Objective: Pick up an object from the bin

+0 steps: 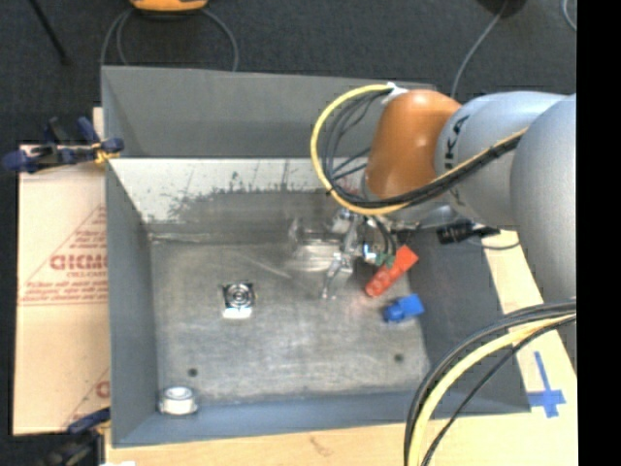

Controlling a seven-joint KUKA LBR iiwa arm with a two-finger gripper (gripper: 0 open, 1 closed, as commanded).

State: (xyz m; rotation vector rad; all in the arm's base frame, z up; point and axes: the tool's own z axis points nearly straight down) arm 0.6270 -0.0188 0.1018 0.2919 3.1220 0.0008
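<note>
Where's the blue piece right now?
Camera view: the blue piece lies on the right side of the bin floor, just below the red piece, lower right of the gripper.

A small red-orange plastic piece [382,280], oblong and lying slanted, rests on the floor of the bin [291,357] at the right, toward the far wall. A green bit [389,258] shows at its far end. Just nearer lies a small blue block [403,309], apart from it. Left of the red-orange piece, by the far wall, sits a clear glassy thing [312,246] whose shape is hard to tell. A square silver metal part [237,299] lies flat at mid-left. A round silver cap [178,400] sits in the near left corner.
</note>
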